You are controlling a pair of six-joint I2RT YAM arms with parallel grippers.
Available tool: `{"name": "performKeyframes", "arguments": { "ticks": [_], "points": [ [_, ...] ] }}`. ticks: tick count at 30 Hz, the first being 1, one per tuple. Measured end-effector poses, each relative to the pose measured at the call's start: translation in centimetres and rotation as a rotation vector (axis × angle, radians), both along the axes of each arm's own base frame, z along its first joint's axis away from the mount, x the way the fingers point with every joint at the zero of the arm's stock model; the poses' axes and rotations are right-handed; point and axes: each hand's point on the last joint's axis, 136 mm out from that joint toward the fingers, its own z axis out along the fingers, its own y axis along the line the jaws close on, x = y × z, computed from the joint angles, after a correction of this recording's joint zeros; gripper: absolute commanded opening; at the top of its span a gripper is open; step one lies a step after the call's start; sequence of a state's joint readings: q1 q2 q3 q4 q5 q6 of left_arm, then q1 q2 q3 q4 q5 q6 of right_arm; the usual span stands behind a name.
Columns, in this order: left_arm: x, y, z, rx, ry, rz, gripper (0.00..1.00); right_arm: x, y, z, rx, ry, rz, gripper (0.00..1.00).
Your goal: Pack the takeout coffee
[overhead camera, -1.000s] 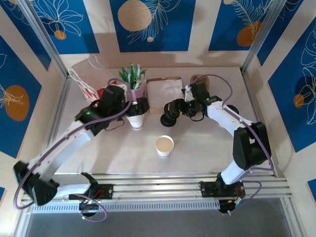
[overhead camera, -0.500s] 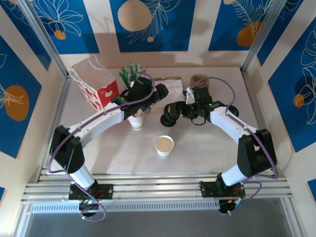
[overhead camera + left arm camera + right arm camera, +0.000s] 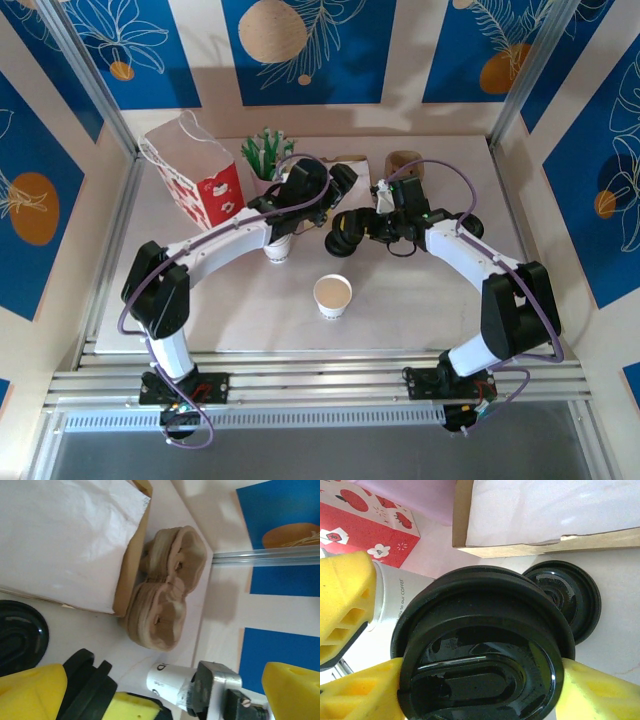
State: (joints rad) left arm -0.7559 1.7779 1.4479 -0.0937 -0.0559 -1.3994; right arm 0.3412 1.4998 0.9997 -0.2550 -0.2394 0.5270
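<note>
Cup point(image 3: 333, 294) stood open and full of coffee, alone mid-surface, near edge side; not yet lidded or packed.

Right claw point(image 3: 480, 680) pinched what looked like several nested lids point(image 3: 345, 229), above and beyond the cup. Left claw point(image 3: 340, 182) was spread wide, holding nothing, just beside the right claw.

Risks, as judged:
- Nested lids might not part; two could come away together.
- A lid pressed on off-centre could tip the cup or slop coffee.
- The claws sat close; a small move could knock them together.
- The left arm lay over the cup stack point(image 3: 277, 246) and could topple it.

Around: loose lid point(image 3: 565, 600) by the napkin box point(image 3: 65, 540), carrier point(image 3: 167, 587) behind it, stirrers point(image 3: 266, 152). Bag point(image 3: 195, 175) stood far left, well apart from the cup, with the left arm and cup stack between them.
</note>
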Motion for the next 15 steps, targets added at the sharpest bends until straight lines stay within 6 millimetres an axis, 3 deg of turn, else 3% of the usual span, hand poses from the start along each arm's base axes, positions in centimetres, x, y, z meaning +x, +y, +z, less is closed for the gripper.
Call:
{"name": "performKeyframes", "arguments": {
  "ticks": [6,15],
  "points": [
    [0.3,-0.5,0.1,-0.049,0.009,0.019,1.00,-0.1,0.3,0.0,-0.001,-0.004,0.006,0.65],
    [-0.1,-1.0,-1.8,-0.050,0.034,0.021,1.00,-0.1,0.3,-0.2,-0.018,-0.010,0.001,0.65]
  ]
}}
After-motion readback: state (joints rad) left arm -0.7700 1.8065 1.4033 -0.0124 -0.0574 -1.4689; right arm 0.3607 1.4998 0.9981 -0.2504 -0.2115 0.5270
